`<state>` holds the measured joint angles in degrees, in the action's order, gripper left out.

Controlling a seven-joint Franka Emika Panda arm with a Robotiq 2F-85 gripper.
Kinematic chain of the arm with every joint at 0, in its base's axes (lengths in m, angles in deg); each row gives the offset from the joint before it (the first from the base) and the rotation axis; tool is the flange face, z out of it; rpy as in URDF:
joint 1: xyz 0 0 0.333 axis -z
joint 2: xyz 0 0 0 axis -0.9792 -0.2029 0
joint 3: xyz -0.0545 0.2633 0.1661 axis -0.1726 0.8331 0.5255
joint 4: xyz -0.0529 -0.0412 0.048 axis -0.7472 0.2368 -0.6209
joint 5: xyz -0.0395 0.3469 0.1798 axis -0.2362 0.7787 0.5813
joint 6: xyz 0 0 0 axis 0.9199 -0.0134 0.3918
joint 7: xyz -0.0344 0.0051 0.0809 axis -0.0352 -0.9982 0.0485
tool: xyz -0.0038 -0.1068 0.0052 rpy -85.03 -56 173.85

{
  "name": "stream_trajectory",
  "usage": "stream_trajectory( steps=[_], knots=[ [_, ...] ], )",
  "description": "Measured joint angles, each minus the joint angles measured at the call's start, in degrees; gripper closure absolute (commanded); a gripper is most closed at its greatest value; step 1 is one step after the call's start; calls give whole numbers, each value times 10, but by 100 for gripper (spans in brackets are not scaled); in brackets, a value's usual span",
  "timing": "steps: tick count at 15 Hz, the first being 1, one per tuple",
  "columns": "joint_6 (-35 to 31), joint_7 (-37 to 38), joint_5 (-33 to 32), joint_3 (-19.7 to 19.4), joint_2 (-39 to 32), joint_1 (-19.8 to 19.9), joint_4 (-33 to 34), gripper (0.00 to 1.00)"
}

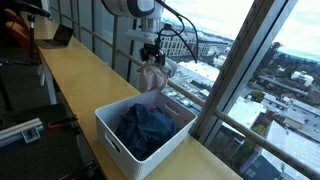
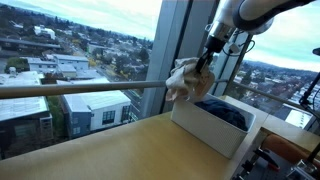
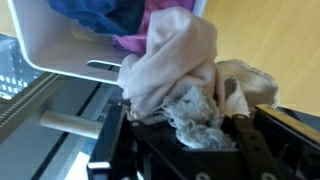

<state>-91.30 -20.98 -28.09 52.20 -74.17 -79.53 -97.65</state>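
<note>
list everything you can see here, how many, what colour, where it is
cloth: one, cream-pink, bunched, held in the air close to the bin
bin: one, white, on the counter by the window
blue cloth: one, dark blue, lying inside the bin
purple cloth: one piece, inside the bin next to the blue cloth, seen clearly only in the wrist view
counter: one, light wood, running along the window
rail: one, metal, across the window glass
laptop: one, dark, at the far end of the counter; too small to be sure
gripper: one, black, shut on the cloth
arm: one, white, reaching in from above
</note>
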Motion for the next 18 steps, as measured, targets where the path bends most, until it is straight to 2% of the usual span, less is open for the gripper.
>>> stream_trajectory(
  steps=[5,11,12,14,18],
  knots=[
    [44,-36,30,-36,84,47,-28,100],
    [30,-38,40,-58,107,55,-152,100],
    [22,-38,40,-61,104,56,-171,75],
    [8,-38,41,-67,95,56,-197,67],
    [-6,-36,41,-67,79,53,-215,38]
  ],
)
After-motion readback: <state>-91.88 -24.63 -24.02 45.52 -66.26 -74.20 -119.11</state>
